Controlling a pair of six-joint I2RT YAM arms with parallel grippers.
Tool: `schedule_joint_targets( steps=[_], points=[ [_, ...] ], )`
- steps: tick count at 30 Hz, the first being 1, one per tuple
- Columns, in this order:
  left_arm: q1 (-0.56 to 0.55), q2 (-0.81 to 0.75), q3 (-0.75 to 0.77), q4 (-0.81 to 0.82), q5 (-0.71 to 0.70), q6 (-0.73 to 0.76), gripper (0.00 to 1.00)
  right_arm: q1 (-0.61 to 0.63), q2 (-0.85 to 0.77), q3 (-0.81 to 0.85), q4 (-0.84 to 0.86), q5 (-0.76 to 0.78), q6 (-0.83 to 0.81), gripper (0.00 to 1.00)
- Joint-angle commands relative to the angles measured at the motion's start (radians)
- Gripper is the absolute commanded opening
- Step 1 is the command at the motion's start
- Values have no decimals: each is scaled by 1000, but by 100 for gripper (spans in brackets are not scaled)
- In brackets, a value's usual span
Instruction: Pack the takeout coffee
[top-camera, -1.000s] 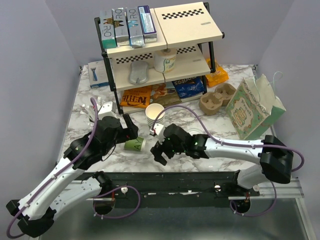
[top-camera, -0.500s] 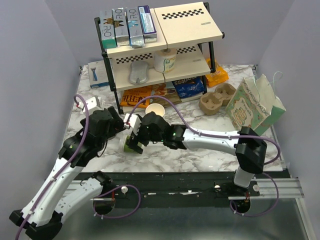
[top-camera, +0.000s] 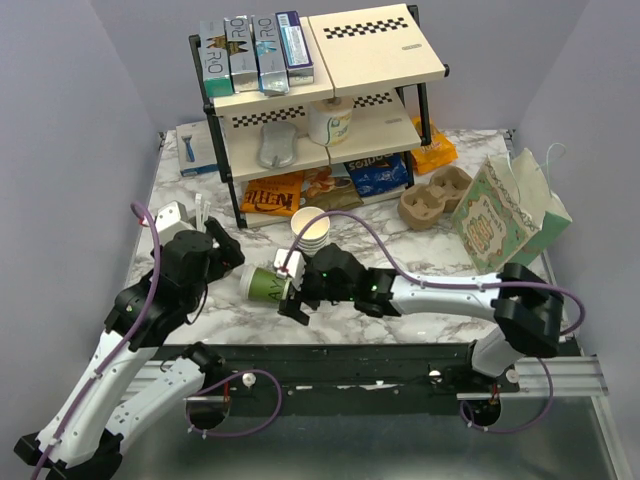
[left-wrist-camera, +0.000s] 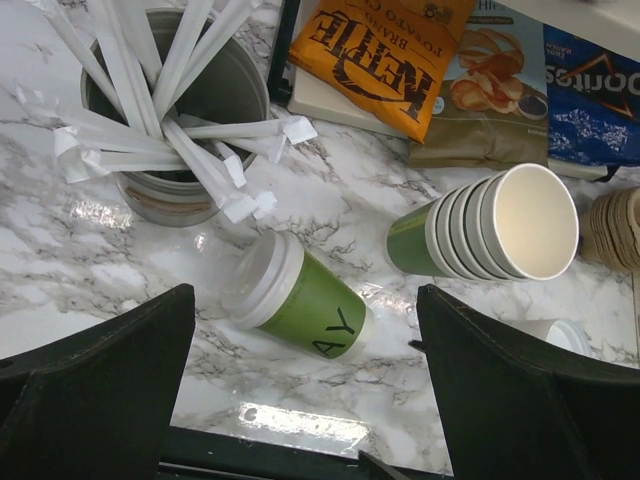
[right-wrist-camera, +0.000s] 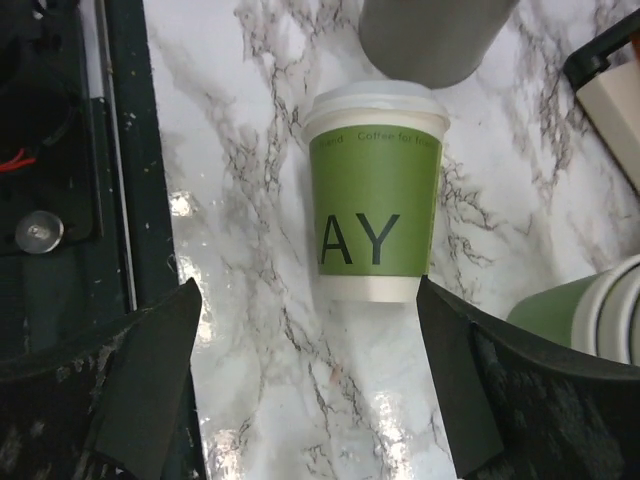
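Note:
The takeout coffee (top-camera: 263, 285) lies on its side on the marble, a green-sleeved cup marked "AY" with a white lid pointing left. My left gripper (top-camera: 226, 256) hangs open up and to the left of it. In the left wrist view the coffee (left-wrist-camera: 300, 305) lies on the table beyond the spread fingers of that gripper (left-wrist-camera: 305, 335), untouched. My right gripper (top-camera: 291, 296) stands open at the cup's base end. In the right wrist view the coffee (right-wrist-camera: 375, 200) lies just ahead of that gripper (right-wrist-camera: 308, 300), and neither finger touches it.
A stack of nested lidless cups (top-camera: 310, 228) stands just behind the coffee. A grey holder of wrapped straws (left-wrist-camera: 180, 120) is to the left. The shelf rack (top-camera: 320, 100), chip bags, brown cup carrier (top-camera: 432, 198) and patterned paper bag (top-camera: 500, 215) lie behind and to the right.
My left gripper has drawn back to the left, away from the coffee. My right gripper swung left to the cup, then eased back a little; the cup shifted slightly.

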Motion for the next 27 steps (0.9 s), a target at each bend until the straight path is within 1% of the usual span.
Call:
schedule_joint_targets(
  steps=[1,3,6,11,12,14,18,23,27],
  points=[
    [-4,22,-11,48,-16,-14,99,3,-83,-14,108,-36,-5,97],
    [-4,25,-7,72,1,3,99,3,-45,14,103,-32,-13,98],
    [-2,38,45,71,10,7,99,1,34,67,77,-12,-46,97],
    [-2,55,197,-2,-116,33,99,1,132,153,77,19,-77,98],
    [-2,57,208,-6,-134,42,99,0,150,162,75,19,-77,97],
    [-1,62,223,-10,-128,55,99,1,199,189,69,25,-83,98],
    [-2,72,211,-18,-107,52,99,-13,276,244,37,21,-95,98],
    [-1,43,185,-7,-97,47,99,-16,344,304,-15,10,-105,98],
    [-2,23,185,-19,-99,41,99,-16,413,350,-65,36,-99,98]
  ],
)
